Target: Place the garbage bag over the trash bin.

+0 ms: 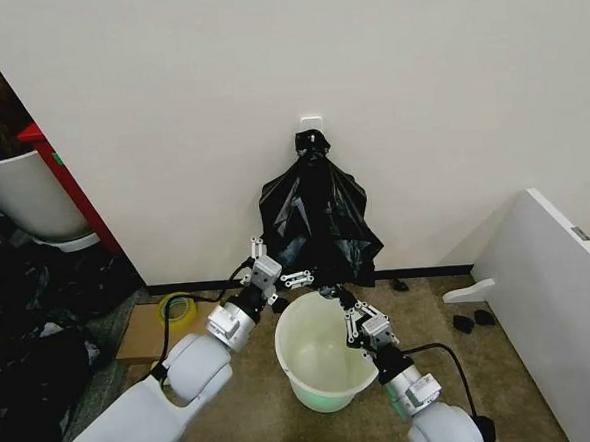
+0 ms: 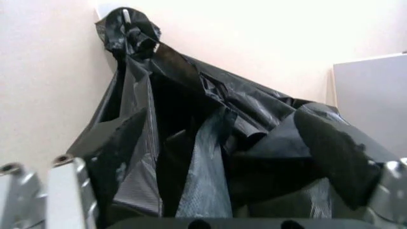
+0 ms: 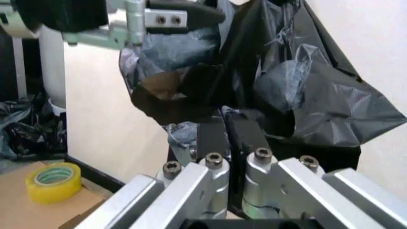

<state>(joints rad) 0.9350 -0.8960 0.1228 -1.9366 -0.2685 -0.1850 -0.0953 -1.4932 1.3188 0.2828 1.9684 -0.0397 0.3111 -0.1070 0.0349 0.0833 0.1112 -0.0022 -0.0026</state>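
1. I'm looking at the garbage bag: thin, glossy, crinkled black plastic. It hangs on the wall from a knot at its top and fans out wider toward its lower edge.
2. The bag hangs directly behind and above the trash bin. The bin is a round cream-white bucket with a pale green tint at its base, standing open on the floor.
3. My left gripper is at the bag's lower left edge, just above the bin's rim. Its fingers are spread wide with nothing between them.
4. My right gripper sits over the bin's far rim at the bag's bottom edge. Its fingers are pressed nearly together on a fold of the black plastic.
5. A yellow tape roll lies on a cardboard box left of the bin.
6. No writing I can read anywhere.
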